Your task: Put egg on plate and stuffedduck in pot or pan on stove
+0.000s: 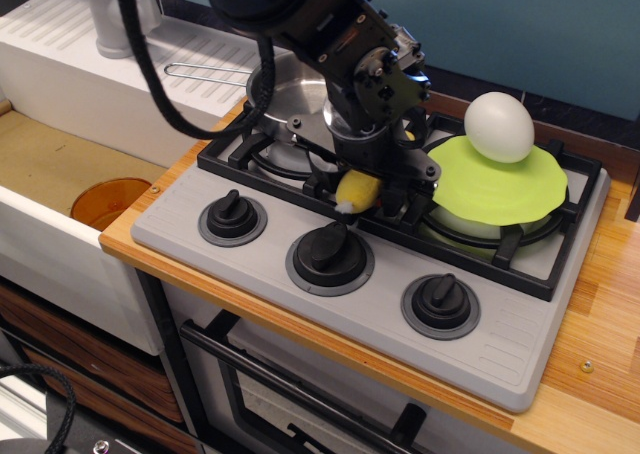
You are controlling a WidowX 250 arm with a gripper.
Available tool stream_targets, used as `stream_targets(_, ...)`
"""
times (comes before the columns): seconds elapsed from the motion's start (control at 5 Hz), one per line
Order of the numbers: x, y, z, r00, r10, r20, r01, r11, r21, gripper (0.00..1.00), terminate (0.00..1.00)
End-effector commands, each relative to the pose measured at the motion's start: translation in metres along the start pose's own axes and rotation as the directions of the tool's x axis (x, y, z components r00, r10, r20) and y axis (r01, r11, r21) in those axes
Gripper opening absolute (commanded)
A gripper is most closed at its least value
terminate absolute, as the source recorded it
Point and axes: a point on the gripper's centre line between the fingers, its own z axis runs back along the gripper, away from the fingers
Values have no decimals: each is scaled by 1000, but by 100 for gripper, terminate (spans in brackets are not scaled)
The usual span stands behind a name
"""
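The white egg (500, 126) rests on the lime-green plate (520, 196), which lies on the right burner of the grey stove (480, 349). The yellow stuffedduck (357, 188) lies on the grate between the burners, mostly hidden by my gripper (366, 192). The gripper is low over the duck, with its fingers on either side of it and still apart. The steel pot (290, 92) stands on the back left burner, partly hidden by the arm, with its wire handle (205, 70) pointing left.
Three black knobs (329, 249) line the stove front. A white sink drainboard (90, 64) with a grey tap (110, 14) is at the left. An orange cup (110, 200) sits in the basin below. The wooden counter (610, 304) runs along the right.
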Motion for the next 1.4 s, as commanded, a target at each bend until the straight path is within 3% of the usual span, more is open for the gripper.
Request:
stream_targets(0.0, 36, 1, 55, 998, -18, -53, 20, 999, 29, 0, 0)
stream_targets(0.4, 73, 18, 92, 992, -61, -114, 66, 997, 40, 0, 0)
stream_targets(0.8, 96, 54, 66, 991, -102, -85, 103, 995, 6, 0, 0)
stream_targets(1.2, 73, 65, 30, 998, -64, -24, 63, 998, -31, 0, 0)
